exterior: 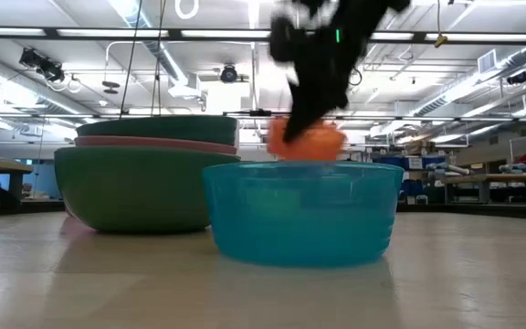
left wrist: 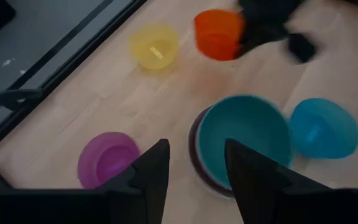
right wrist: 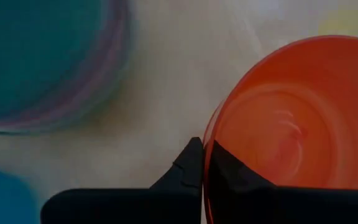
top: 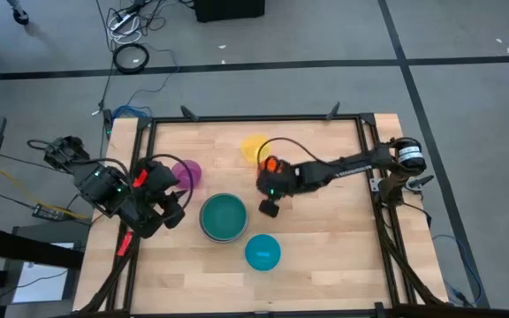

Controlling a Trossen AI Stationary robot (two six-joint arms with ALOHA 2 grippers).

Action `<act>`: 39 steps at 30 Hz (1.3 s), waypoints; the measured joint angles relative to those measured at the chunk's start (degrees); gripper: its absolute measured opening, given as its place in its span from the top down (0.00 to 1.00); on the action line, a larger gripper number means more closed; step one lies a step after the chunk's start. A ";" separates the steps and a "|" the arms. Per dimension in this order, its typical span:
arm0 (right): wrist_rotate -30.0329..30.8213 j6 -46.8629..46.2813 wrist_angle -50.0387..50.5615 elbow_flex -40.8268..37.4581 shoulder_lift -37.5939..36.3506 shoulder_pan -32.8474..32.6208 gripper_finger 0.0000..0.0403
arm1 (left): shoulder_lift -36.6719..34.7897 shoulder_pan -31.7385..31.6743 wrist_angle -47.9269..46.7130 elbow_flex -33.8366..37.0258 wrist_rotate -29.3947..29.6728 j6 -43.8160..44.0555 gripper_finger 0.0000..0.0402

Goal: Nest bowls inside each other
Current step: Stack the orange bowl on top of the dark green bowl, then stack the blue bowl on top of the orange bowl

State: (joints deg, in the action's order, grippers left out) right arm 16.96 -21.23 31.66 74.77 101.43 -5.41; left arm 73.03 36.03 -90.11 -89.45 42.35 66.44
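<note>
A stack of nested bowls (top: 224, 217), teal on top, stands on its base at mid-table. A blue bowl (top: 262, 252) sits near it, toward the front edge. A purple bowl (top: 186, 173) and a yellow bowl (top: 254, 147) stand farther back. My right gripper (right wrist: 204, 158) is shut on the orange bowl (top: 270, 164), between the yellow bowl and the stack. My left gripper (left wrist: 194, 180) hovers open above the table, left of the stack (left wrist: 244, 140) and near the purple bowl (left wrist: 107, 158), with nothing between its fingers. My right gripper pinches the orange bowl's rim (right wrist: 209, 146), one finger inside the bowl and one outside against its wall. The fingers slant down from the table's right side. In the low view the orange bowl (exterior: 307, 139) shows above the blue bowl's rim, raised off the table.
The table's dark frame rails (top: 254, 117) run along its edges. Bare wood lies at the table's right half (top: 334, 238) and along the front. The blue bowl (exterior: 301, 210) fills the low view's foreground, with the stack (exterior: 144, 178) behind it to the left.
</note>
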 joint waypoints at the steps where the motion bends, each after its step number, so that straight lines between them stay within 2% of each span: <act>1: 1.83 0.32 0.92 2.07 0.00 -1.88 1.00 | -0.17 0.00 -0.06 0.83 -0.02 0.11 0.59; 3: 3.52 1.57 2.20 6.43 0.00 -5.17 1.00 | -0.44 0.00 0.15 2.37 0.00 0.98 0.59; 6: 2.24 4.46 -1.85 11.38 0.36 -9.30 1.00 | -0.77 -0.02 0.03 4.72 0.01 1.57 0.59; 12: 0.12 7.93 -11.69 12.42 0.57 -13.48 1.00 | -0.78 -0.02 0.06 7.30 0.04 4.15 0.59; 17: -3.24 8.53 -16.10 12.40 2.75 -13.71 1.00 | -0.76 -0.02 0.15 8.11 0.13 4.91 0.59; 20: -7.76 9.39 -22.04 12.34 6.30 -12.91 1.00 | -0.76 -0.02 0.26 8.15 0.46 5.18 0.59; 29: -8.49 9.33 -23.95 12.45 11.12 -9.92 0.99 | -0.76 -0.02 0.13 8.15 0.53 5.33 0.59; 32: -9.78 9.39 -22.83 12.33 11.19 -9.68 0.94 | -0.76 -0.02 0.14 8.15 0.72 5.33 0.59; 39: -10.13 7.76 -20.52 12.34 11.17 -9.37 0.74 | -0.74 -0.02 0.29 8.15 0.88 5.31 0.59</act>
State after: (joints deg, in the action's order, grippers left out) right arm 6.83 -13.47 11.14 87.11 112.60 -14.79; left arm 72.29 36.01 -89.82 -81.30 43.22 71.75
